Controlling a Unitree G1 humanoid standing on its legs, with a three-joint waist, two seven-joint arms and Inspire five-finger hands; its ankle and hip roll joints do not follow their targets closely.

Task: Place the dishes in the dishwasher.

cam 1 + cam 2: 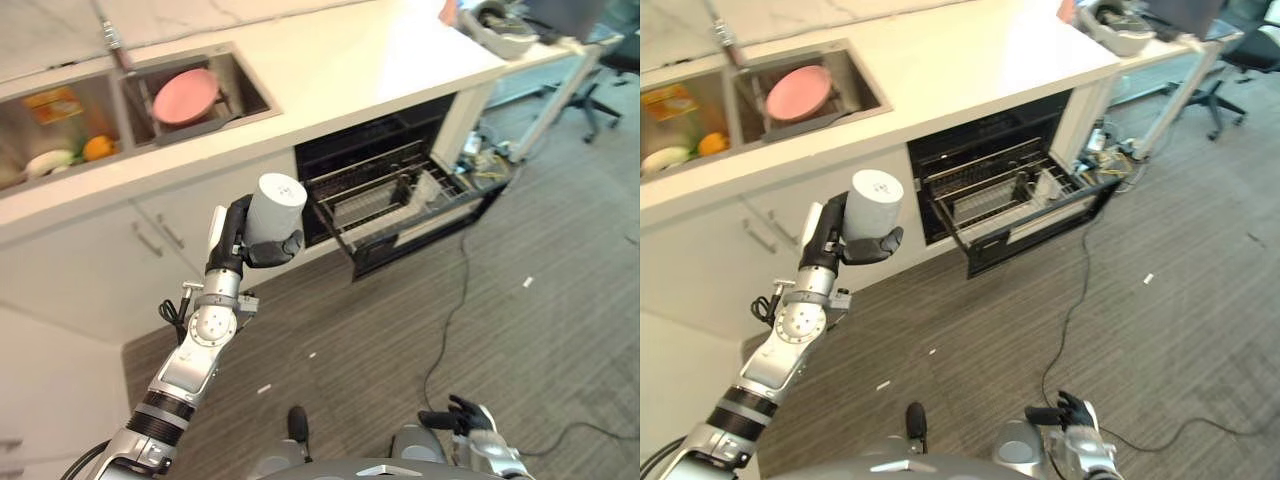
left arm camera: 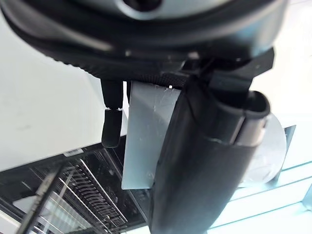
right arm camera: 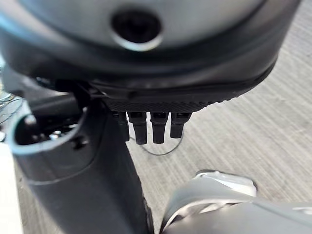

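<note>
Left eye view | left hand (image 1: 240,240) grips grey cup (image 1: 274,213) | right hand (image 1: 462,414) fingers relaxed, empty

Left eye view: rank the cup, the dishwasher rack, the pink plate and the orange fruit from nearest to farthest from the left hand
1. White cup, gripped in the left hand.
2. Dishwasher rack, pulled out to the hand's right.
3. Pink plate, in the sink's right basin; the rack is close to call.
4. Orange fruit, left basin.

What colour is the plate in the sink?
Pink; the plate shows best in the left eye view.
</note>
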